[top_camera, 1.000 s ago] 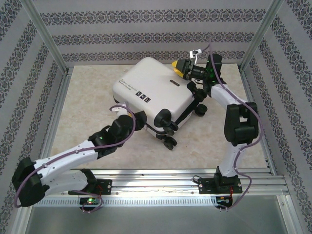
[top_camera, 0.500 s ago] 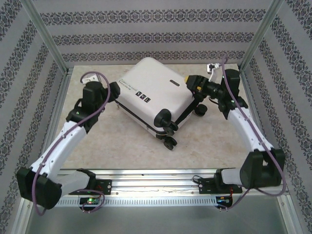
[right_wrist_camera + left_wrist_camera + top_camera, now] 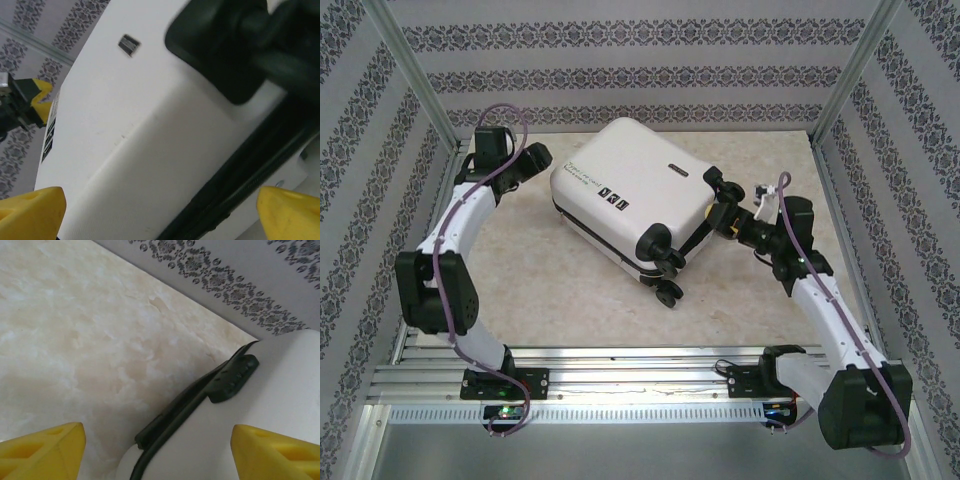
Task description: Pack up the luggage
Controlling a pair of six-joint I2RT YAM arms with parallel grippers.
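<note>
The luggage [image 3: 620, 190] is a small white hard-shell suitcase lying shut and flat on the table, its black caster wheels [image 3: 668, 290] toward the front. My left gripper [image 3: 540, 158] is at its far left corner, open. In the left wrist view the yellow fingertips [image 3: 40, 452] stand wide apart, with the luggage [image 3: 280, 390] and a black handle [image 3: 232, 380] ahead of them. My right gripper [image 3: 722, 215] is at the luggage's right side by a wheel, open. Between its spread fingertips [image 3: 30, 212] I see the white shell [image 3: 125, 125] and the black zip seam [image 3: 250, 180].
The beige marbled tabletop [image 3: 520, 280] is walled by patterned panels and aluminium posts [image 3: 415, 80], with a metal rail [image 3: 640, 365] along the near edge. Bare table lies in front of the luggage and to its left.
My left arm swung from the luggage's front side round to its far left corner. My right arm came from the back right down to the wheel side, and its jaws spread wider.
</note>
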